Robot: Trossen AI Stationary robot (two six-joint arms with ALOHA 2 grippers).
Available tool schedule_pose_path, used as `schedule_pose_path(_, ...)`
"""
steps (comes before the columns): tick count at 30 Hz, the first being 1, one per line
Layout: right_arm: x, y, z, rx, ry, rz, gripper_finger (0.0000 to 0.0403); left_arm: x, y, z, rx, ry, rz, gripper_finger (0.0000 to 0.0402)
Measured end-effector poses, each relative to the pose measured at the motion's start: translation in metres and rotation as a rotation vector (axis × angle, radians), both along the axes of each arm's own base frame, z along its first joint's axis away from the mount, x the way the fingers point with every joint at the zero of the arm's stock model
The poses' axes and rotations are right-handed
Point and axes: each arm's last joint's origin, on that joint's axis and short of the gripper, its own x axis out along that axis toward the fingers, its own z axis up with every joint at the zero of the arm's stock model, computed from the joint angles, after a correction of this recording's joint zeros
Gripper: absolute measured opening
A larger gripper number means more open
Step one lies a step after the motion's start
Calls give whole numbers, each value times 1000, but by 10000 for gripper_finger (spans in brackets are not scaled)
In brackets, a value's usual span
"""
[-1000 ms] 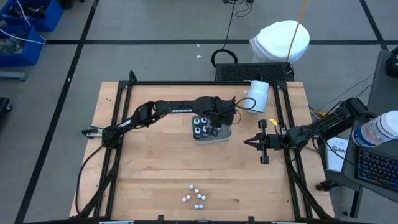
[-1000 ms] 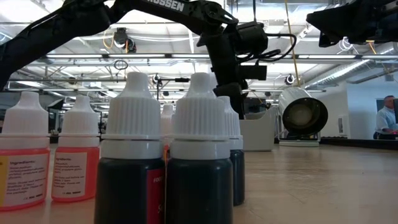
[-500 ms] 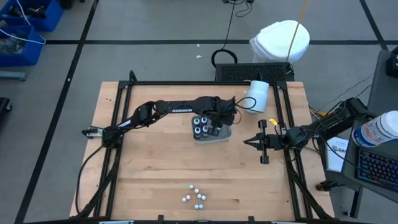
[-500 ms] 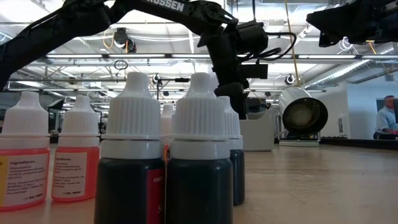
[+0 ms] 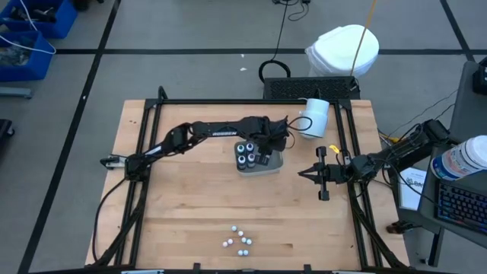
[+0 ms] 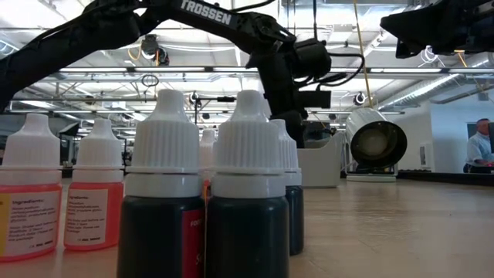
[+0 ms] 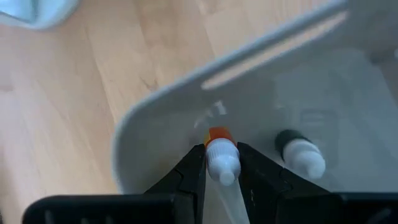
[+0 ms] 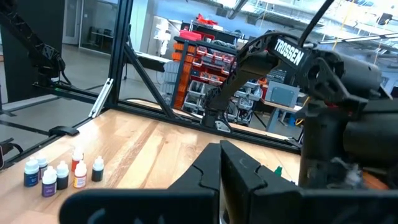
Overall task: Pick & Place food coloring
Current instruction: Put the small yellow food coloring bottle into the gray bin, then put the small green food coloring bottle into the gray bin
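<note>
Food coloring bottles (image 5: 237, 237) stand upright near table's front edge; four dark ones (image 5: 246, 154) upright in tray w/ another.

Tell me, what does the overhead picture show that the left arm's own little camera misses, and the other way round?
Only the overhead view shows the right gripper waiting shut off to the side, the white cylinder, and the loose bottles near the table's front edge. Only the left wrist view shows the left gripper with its fingers closed on an orange bottle with a white cap. Both show the grey tray on the wooden table.
</note>
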Motion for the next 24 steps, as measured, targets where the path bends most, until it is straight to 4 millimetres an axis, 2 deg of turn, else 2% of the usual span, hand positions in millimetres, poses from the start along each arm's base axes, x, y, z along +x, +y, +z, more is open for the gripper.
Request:
schedule_pose_path(10, 0, 0, -1, -21, 5, -2, 0, 0, 0, -1, 0, 4, 4, 87)
schedule_pose_path(19, 0, 0, -1, -21, 6, -2, 0, 0, 0, -1, 23, 7, 49, 147)
schedule_pose_path(22, 0, 0, -1, -21, 6, -2, 0, -1, 0, 4, 42, 2, 53, 158)
schedule_pose_path(24, 0, 0, -1, -22, 7, -2, 0, -3, -3, 18, 54, -11, 46, 162)
